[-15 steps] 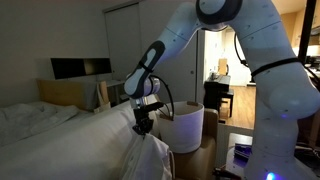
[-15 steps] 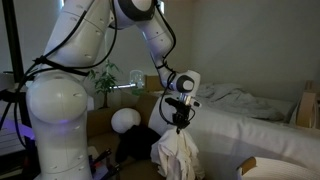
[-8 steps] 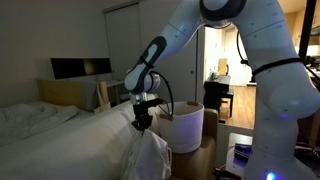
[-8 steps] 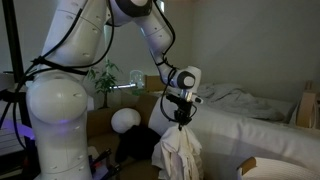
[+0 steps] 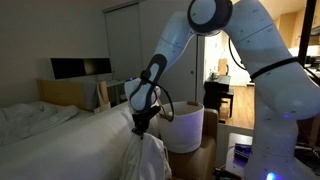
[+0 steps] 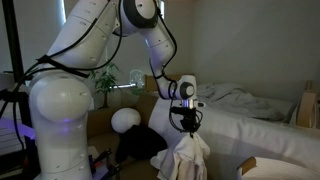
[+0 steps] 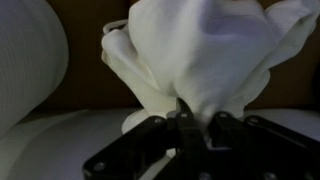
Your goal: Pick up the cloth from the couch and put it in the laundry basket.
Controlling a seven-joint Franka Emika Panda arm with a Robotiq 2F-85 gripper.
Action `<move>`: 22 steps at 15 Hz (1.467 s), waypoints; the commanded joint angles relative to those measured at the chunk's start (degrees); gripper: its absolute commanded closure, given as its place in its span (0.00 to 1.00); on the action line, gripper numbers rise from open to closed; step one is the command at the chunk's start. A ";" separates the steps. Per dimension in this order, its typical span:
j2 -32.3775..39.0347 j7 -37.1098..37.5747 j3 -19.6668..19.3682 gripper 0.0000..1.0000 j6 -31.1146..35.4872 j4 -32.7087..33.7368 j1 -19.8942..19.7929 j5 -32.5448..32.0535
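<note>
in an exterior view: black flat rectangular screen [image 5: 80, 68] above a light wooden cabinet [image 5: 68, 93]; pale tall closet door [image 5: 122, 40]; dark wooden furniture piece [image 5: 220, 96] in the lit doorway. in an exterior view: green leafy potted plant [image 6: 105, 80], with a white round globe [image 6: 125, 119] below it.

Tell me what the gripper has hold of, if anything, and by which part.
The gripper holds the white cloth, pinched at its bunched top; the rest hangs free below.
</note>
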 commanded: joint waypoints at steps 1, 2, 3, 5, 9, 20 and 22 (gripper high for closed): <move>-3.70 -0.97 -2.32 0.88 3.92 2.30 -0.66 -2.75; -4.17 -1.68 -2.41 0.88 4.01 3.43 -1.18 -2.37; -5.02 -3.23 -1.78 0.88 2.37 4.93 -2.22 -0.95; -6.53 -6.07 -0.71 0.88 -2.32 8.33 -3.85 0.69; -8.88 -12.88 0.06 0.88 -14.15 17.33 -7.39 3.01; -2.29 -21.56 -1.61 0.88 -34.62 55.24 -16.51 7.12; -0.04 -22.13 -1.87 0.88 -36.23 61.58 -18.34 7.71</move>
